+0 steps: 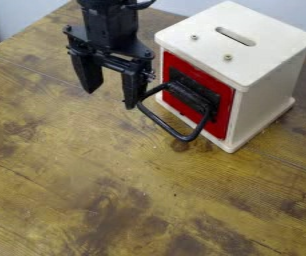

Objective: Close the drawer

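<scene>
The red drawer sits in the front face of the cream-white box, its panel about flush with the box front. Its large black loop handle hangs out and down toward the table. My black gripper hangs just left of the drawer, pointing down, with its two fingers spread apart and nothing between them. The right finger is close to the handle's left end.
The box stands on a worn wooden table at the upper right. The table's far left edge shows at the top left, with a pale grey area beyond.
</scene>
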Available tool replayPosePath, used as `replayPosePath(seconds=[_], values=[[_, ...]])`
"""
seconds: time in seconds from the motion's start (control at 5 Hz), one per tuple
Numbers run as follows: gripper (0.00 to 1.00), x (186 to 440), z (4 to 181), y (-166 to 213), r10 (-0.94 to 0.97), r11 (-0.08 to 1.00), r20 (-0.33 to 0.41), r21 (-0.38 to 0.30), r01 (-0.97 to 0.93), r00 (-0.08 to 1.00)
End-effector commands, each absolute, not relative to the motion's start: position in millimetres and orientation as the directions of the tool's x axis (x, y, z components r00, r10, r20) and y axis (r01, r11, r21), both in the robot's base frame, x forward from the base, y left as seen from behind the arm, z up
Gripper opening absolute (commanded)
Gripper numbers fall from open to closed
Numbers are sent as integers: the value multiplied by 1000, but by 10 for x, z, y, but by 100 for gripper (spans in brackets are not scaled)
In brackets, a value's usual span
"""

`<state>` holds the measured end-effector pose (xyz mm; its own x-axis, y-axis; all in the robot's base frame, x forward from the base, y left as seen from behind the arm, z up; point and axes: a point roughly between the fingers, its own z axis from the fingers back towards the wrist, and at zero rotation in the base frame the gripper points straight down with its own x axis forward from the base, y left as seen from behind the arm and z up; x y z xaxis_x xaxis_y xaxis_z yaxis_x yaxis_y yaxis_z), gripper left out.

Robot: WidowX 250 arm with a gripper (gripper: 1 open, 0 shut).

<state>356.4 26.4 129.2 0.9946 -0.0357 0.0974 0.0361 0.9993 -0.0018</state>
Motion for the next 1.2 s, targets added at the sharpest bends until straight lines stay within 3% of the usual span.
replayPosePath(seconds=[0.0,0.2,0.8,1.0], values=[[100,3626,1553,268,-27,1000,192,9,26,981],[100,3688,1513,175,-43,999,178,8,43,983],[100,3673,1385,443,-37,999,143,3,37,989],[100,3726,1415,407,0,1000,175,15,-3,985]])
